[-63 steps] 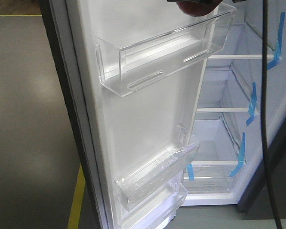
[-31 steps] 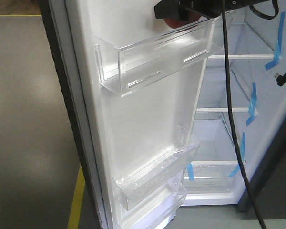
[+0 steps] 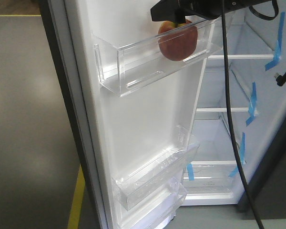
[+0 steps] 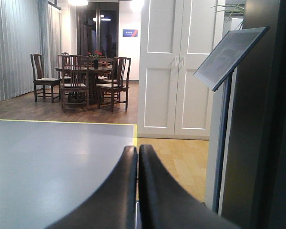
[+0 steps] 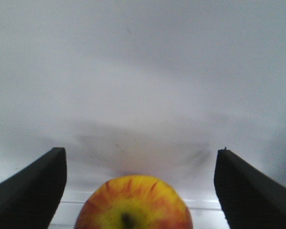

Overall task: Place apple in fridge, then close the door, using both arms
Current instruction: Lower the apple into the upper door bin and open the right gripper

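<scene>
Right end effector (image 5: pixel 140 152) stands wide open, not touching the apple (image 5: pixel 133 202).

No legible text anywhere, small blue wall sign (image 4: pixel 130 33) too distant to read, tilted stand panel (image 4: pixel 229 56) blurred

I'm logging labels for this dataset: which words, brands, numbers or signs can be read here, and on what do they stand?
None can be read.
blue wall sign, left wrist view: lettering too small to read.
tilted panel on a stand, same view: surface blurred, nothing legible.
fridge and apple: no lettering visible.
</scene>
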